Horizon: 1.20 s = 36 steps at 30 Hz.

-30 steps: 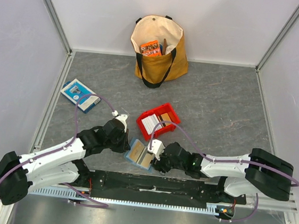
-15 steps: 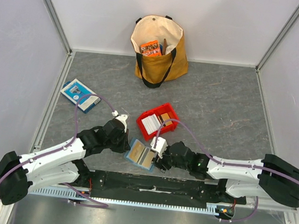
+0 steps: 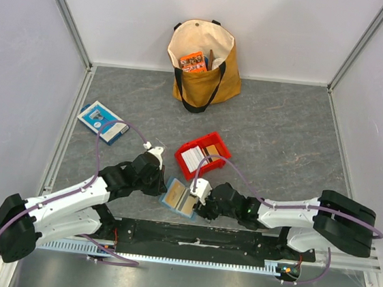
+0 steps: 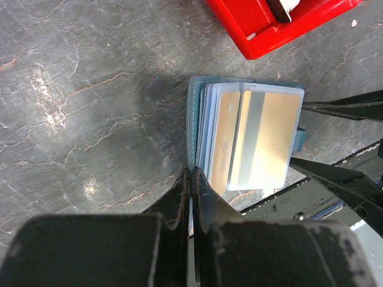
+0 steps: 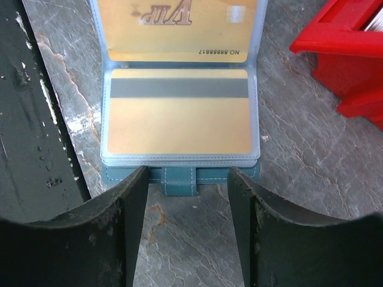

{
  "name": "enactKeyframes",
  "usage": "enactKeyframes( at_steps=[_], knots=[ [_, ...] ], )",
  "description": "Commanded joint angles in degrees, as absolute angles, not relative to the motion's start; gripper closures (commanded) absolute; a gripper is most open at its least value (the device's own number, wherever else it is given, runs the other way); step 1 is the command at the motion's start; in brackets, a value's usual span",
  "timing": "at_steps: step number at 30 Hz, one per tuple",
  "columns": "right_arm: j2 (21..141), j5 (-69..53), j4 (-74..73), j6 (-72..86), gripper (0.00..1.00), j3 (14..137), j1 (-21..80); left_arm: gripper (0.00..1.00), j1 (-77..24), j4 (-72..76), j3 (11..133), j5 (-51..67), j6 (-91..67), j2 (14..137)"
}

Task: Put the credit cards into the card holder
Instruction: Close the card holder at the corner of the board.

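**While one gripper pinches its edge, a card holder lies open**

Where the two arms meet at the near middle of the grey stone-patterned tabletop [image 3: 281, 139], we find the teal card holder [image 3: 180, 198] lying open, its left side held up off the table. Its clear sleeves face up. Two gold credit cards [image 5: 179, 116] sit inside those sleeves: one shows a dark stripe, the other shows the letters VIP.

From the left, the left gripper [image 4: 190, 173] has its fingers pressed together on the left edge of the holder's teal cover. From the right, the right gripper [image 5: 185, 197] is spread wide, with one finger on either side of the holder's small teal tab [image 5: 179, 179]. We cannot tell whether those fingers touch it.

Just beyond the holder, slightly to the right, stands a red bin [image 3: 220, 148]. It holds loose cards [image 3: 191, 158], white ones at its left and tan ones at its right.

Well apart at the far left lies a blue-and-white box [image 3: 102, 122]. A tan tote bag [image 3: 203, 62] with black handles stands at the far wall.
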<state>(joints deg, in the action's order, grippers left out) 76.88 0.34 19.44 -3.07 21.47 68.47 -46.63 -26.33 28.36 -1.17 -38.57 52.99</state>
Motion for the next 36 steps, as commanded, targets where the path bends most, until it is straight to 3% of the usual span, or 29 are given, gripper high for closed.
enactKeyframes(
  at_steps=[1, 4, 11, 18, 36],
  knots=[
    [79.8, 0.2, 21.0, -3.7, 0.4, 21.9, 68.6, 0.98, -46.7, -25.1, 29.2, -0.7, -39.5, 53.2],
    [81.3, 0.2, 19.3, -3.4, 0.47, 22.3, 68.6, 0.98, -46.6, -25.0, 28.9, -0.9, -39.6, 53.1],
    [81.5, -0.7, 18.6, -1.8, 0.83, 23.3, 68.6, 0.98, -46.6, -25.4, 29.2, -2.1, -40.7, 53.1],
    [72.4, -0.4, 27.7, -0.1, 0.98, 17.9, 68.6, 0.98, -46.5, -28.3, 30.1, -6.1, -42.3, 53.7],
    [59.9, 1.8, 38.3, 3.9, 1.0, 12.4, 68.6, 0.98, -45.4, -33.4, 31.0, -12.0, -46.9, 55.6]
  ],
)
